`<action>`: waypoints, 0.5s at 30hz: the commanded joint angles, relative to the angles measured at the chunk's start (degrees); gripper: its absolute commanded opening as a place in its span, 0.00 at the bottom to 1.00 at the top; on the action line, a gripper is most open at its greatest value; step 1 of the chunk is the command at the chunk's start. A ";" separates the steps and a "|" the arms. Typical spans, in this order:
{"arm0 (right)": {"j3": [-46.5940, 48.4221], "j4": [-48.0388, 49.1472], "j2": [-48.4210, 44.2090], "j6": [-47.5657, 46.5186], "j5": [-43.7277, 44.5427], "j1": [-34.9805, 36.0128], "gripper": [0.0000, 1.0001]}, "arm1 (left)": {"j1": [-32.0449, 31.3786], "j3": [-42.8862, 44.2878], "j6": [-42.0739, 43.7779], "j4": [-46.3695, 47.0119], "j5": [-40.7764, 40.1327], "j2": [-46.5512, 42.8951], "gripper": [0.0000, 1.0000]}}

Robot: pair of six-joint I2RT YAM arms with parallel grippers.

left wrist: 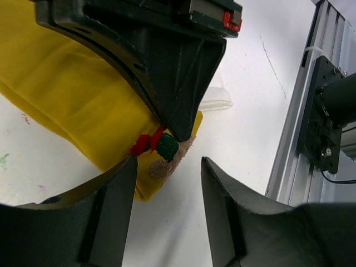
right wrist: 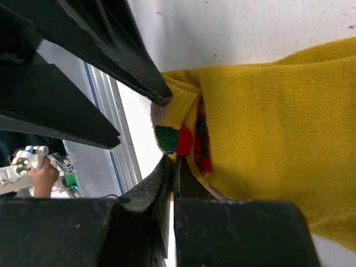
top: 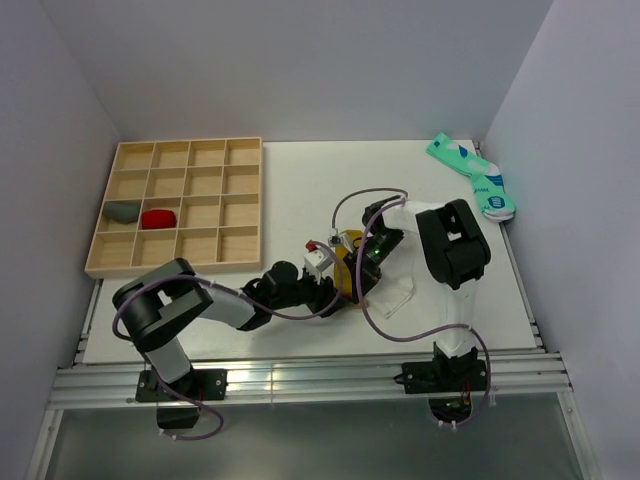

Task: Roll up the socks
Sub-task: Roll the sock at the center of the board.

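Right pincer (right wrist: 171,164): black wedge fingers pressing together, tips sitting on the marked end of the yellow sock (right wrist: 267,128). Cannot tell whether a fold is being caught between them.

Left pincer (left wrist: 168,173): fingers standing spread, nothing between them, hovering just beside that same end.

Yellow sock is lying flat near the middle of the worktop's (top: 300,180) near edge. White sock (left wrist: 214,100) is lying against it on the right-edge side, mostly hidden from the left wrist.

Risks, as judged:
- Both pincers are crowding one small spot, so a closing left pincer may be striking the right fingers rather than cloth.
- If the right tips are only pressing, the end may be slipping free once rolling begins.
- The knit is thin and slack, so a bite on one layer could be starting a lopsided roll or leaving the white sock behind.
- Loose turns would likely be springing open.

Materials:
- Yellow sock: fine ribbed knit, matte and soft, with a red-and-green stitched mark and a tan fuzzy patch at the tip.
- White sock: pale and smooth, nearly blending into the worktop.
- Worktop: hard, white, faintly stained.

Further out: a wooden tray (top: 105,215) of square compartments at the far left corner, and teal socks (top: 475,175) at the far right corner.
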 commanded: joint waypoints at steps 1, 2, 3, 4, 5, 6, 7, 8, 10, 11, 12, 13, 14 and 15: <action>2.21 -1.78 1.26 0.25 -0.79 -0.43 0.00 | 0.49 1.55 0.41 6.11 4.19 2.23 0.55; 2.30 -1.78 1.44 0.43 -0.80 -0.52 0.00 | 0.57 1.82 0.24 6.46 4.46 2.76 0.55; 2.47 -1.69 1.70 0.69 -0.71 -0.60 0.00 | 0.92 1.90 0.24 7.07 4.63 3.46 0.55; 2.47 -2.04 1.97 0.60 -0.79 -0.69 0.00 | 1.01 1.99 0.06 7.34 5.16 3.82 0.55; 2.82 -2.22 2.14 0.52 -0.88 -0.61 0.00 | 1.10 2.34 0.06 7.52 5.16 4.08 0.55; 3.00 -2.48 2.32 0.60 -0.97 -0.78 0.00 | 1.19 2.61 0.32 7.35 4.99 4.61 0.56; 3.17 -2.83 2.84 0.17 -1.14 -0.87 0.00 | 1.28 2.70 0.41 7.26 4.99 4.96 0.56; 3.52 -3.62 3.20 -0.01 -1.32 -1.04 0.00 | 1.28 2.78 0.50 7.43 5.16 5.22 0.56; 3.88 -3.97 3.90 -0.19 -1.41 -1.31 0.00 | 1.63 2.96 0.50 7.70 5.60 5.75 0.57; 4.05 -4.15 4.16 -0.10 -1.58 -1.48 0.00 | 1.72 3.22 0.59 7.70 6.39 5.93 0.57; 4.40 -4.41 4.60 -0.27 -1.67 -1.66 0.00 | 1.81 3.49 0.50 7.52 6.65 6.28 0.56; 4.58 -4.76 4.78 -0.28 -1.93 -1.92 0.00 | 1.81 3.66 0.76 6.74 6.92 6.46 0.55; 4.76 -4.85 4.96 -0.19 -2.02 -2.10 0.00 | 1.81 3.66 0.76 6.73 7.09 6.81 0.55; 4.93 -4.94 5.30 -0.27 -2.03 -2.19 0.00 | 1.81 3.49 0.76 6.90 7.18 6.90 0.55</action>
